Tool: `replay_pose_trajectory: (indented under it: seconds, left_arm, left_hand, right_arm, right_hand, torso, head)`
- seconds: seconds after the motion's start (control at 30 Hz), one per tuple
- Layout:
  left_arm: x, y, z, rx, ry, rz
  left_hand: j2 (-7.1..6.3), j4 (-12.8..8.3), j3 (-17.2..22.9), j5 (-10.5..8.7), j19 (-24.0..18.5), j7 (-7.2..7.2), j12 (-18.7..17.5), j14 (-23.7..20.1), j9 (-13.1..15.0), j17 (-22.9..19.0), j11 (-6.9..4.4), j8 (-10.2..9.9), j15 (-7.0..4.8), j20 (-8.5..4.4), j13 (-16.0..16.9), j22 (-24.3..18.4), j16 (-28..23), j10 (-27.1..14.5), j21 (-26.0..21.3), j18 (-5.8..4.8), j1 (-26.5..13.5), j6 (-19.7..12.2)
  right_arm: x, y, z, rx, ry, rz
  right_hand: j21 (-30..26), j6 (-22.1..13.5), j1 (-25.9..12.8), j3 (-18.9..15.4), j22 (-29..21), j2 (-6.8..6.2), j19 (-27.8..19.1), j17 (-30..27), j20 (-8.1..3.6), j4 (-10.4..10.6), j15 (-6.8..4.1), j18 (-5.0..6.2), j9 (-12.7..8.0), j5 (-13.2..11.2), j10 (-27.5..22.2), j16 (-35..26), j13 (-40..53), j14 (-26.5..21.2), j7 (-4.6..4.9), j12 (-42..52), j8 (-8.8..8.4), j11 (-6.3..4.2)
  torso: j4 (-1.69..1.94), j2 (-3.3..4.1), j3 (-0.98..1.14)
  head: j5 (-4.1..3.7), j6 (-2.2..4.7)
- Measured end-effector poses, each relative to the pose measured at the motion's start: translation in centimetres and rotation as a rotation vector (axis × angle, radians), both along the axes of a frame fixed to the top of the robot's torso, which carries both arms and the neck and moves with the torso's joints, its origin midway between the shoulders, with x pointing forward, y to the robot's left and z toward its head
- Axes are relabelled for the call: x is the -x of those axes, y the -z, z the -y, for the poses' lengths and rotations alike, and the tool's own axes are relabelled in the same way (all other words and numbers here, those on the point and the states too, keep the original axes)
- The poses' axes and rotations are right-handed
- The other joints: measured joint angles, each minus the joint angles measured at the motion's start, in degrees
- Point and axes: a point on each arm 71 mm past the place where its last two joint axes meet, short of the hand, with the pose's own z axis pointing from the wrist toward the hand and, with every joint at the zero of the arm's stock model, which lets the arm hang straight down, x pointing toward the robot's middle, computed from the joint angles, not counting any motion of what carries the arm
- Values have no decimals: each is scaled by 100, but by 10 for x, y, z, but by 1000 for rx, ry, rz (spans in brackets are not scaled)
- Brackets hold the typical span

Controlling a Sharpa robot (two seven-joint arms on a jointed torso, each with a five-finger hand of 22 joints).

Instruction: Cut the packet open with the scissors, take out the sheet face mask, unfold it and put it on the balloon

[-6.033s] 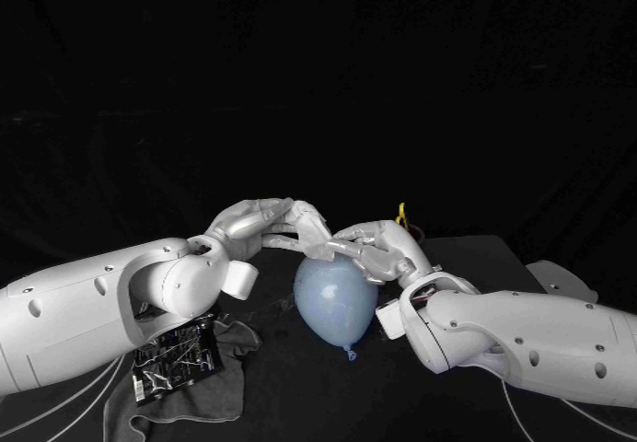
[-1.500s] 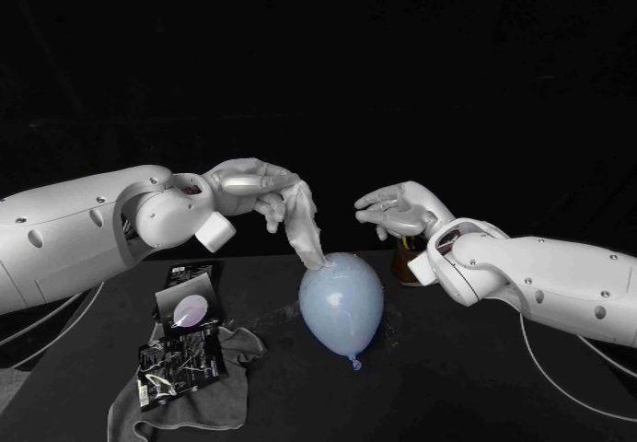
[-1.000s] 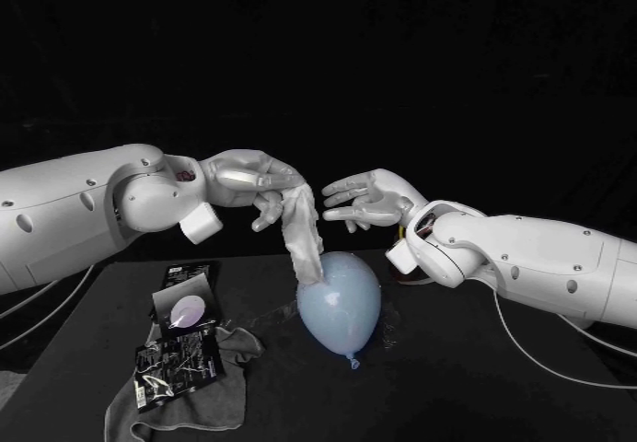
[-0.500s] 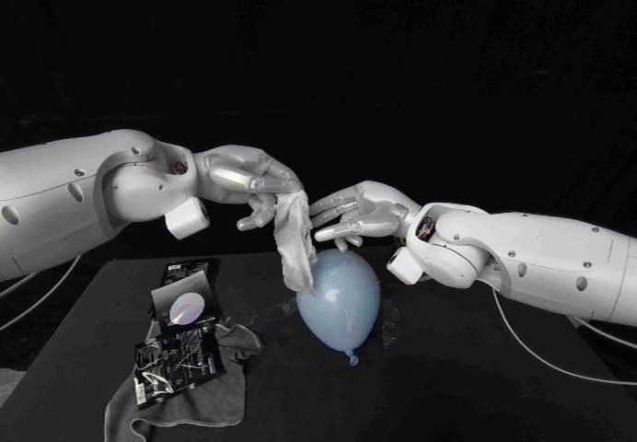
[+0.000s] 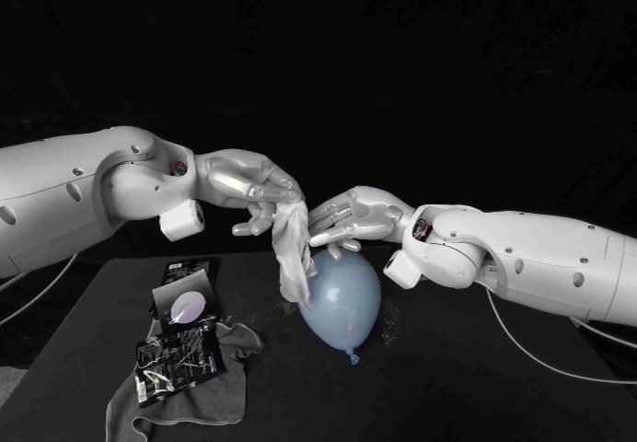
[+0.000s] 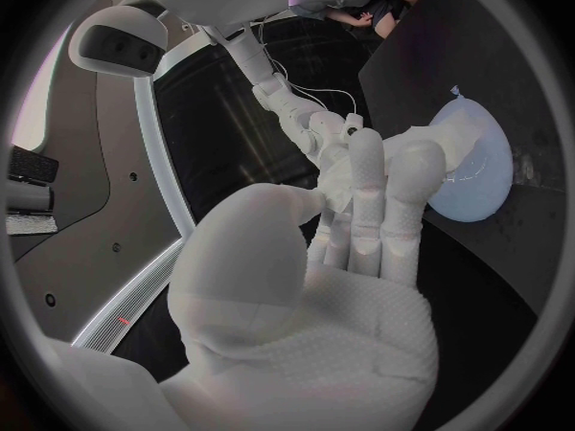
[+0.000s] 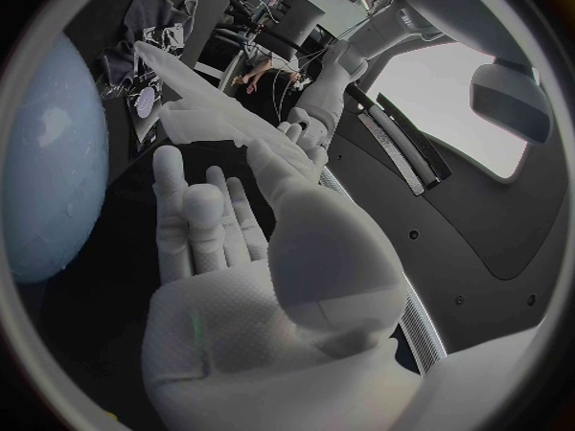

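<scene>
Sheet face mask, a limp, pale, narrow strip, hangs pinched in the left hand's fingertips and drapes down against the side of the smooth, pale-blue, egg-shaped balloon just below them. The right hand's fingers are splayed, their tips at the strip's edge. The head view leaves unclear whether they grasp it, while the right wrist view shows them straight and apart, the mask just beyond.

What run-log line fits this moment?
left hand: holds folded white sheet mask | right hand: fingers spread beside mask | pale blue balloon: on black table
</scene>
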Motion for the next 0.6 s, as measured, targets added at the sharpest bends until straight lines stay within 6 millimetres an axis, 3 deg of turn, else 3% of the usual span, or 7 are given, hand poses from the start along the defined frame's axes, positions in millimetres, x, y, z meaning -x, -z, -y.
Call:
replay_pose_trajectory:
  seconds: [0.6]
  left_arm:
    - [3,-1,3,4,24,-1]
  left_hand:
    - [0,1,-32,-5,-23,-19,0,0,44,50,1,-44,1,24,-1,180,22,-1,156,-33,0,18]
  right_arm:
    - [7,3,-13,-16,-58,-51]
  right_hand:
    - [52,214,-90,-176,75,89,40,89,-40,-47,-43,-12,-1,0,316,121,-7,173,44,-1,66,-41]
  torso:
    - [0,1,2]
  head:
    - [7,-31]
